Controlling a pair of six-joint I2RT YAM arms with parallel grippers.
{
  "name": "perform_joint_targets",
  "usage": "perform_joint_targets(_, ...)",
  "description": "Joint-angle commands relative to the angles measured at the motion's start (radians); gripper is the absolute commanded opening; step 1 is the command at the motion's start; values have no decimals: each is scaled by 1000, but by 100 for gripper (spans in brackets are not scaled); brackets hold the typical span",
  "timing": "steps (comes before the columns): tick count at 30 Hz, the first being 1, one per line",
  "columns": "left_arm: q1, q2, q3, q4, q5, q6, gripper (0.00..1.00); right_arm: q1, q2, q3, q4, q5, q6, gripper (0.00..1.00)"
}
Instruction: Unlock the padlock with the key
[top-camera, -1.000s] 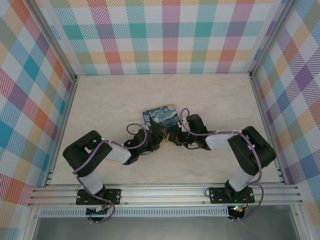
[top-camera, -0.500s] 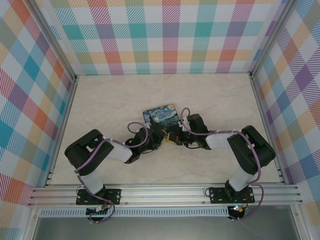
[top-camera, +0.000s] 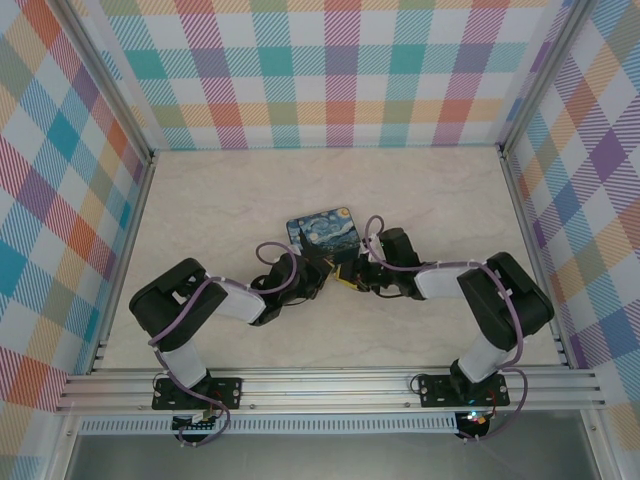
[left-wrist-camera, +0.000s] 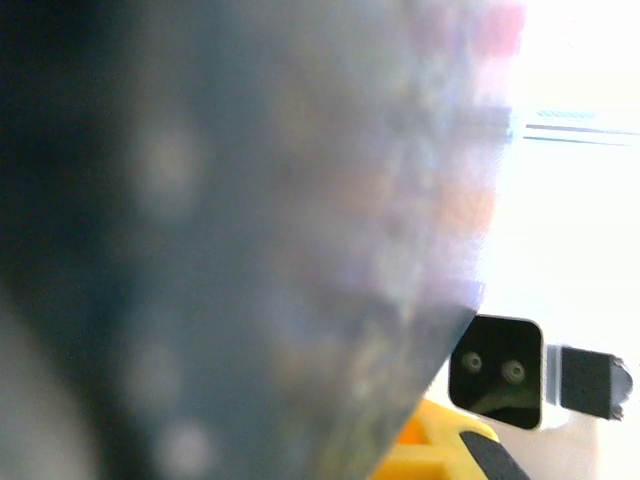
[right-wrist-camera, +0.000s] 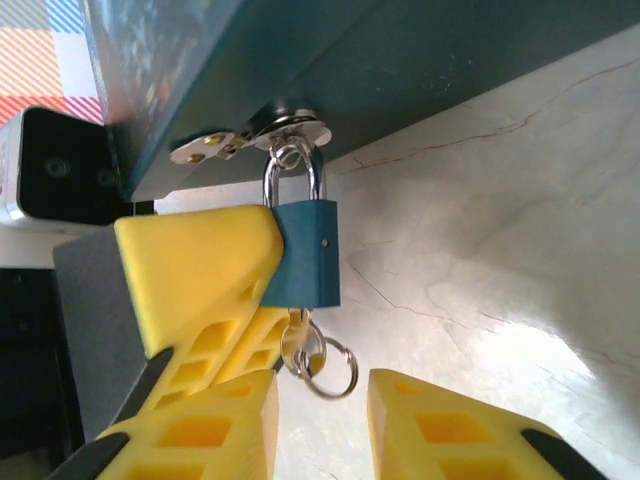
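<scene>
Right gripper (right-wrist-camera: 322, 420) has just let go. Its jaws now stand apart, and the key (right-wrist-camera: 293, 345) sits just above the gap between them, stuck in the bottom of the padlock (right-wrist-camera: 305, 250). Left gripper (top-camera: 320, 272) has squeezed shut on the padlock. The shackle (right-wrist-camera: 292, 180) looks closed, so the key likely still needs a turn.

overhead from behind, wrist views close, box (top-camera: 320, 228) shared
</scene>
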Motion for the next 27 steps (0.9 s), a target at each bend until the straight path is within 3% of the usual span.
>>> perform_joint_targets(1, 6, -43, 31, -35, 1, 21, 0, -7, -71, -8, -102, 48, -149, 35)
perform_joint_targets(7, 6, -75, 45, -91, -2, 24, 0, -10, -219, -8, -249, 194, -433, 38)
perform_joint_targets(15, 11, -104, 70, -142, 16, -1, 0, -2, -460, -60, -230, 305, -837, 42)
perform_joint_targets(20, 15, -129, 77, -177, 15, -17, 0, 8, -619, -99, -164, 353, -1107, 65)
perform_joint_targets(24, 17, -143, 91, -237, 15, -41, 0, 14, -658, -131, -111, 306, -1231, 74)
perform_joint_targets(27, 19, -145, 92, -243, 18, -73, 0, 95, -652, -135, -138, 376, -1394, 78)
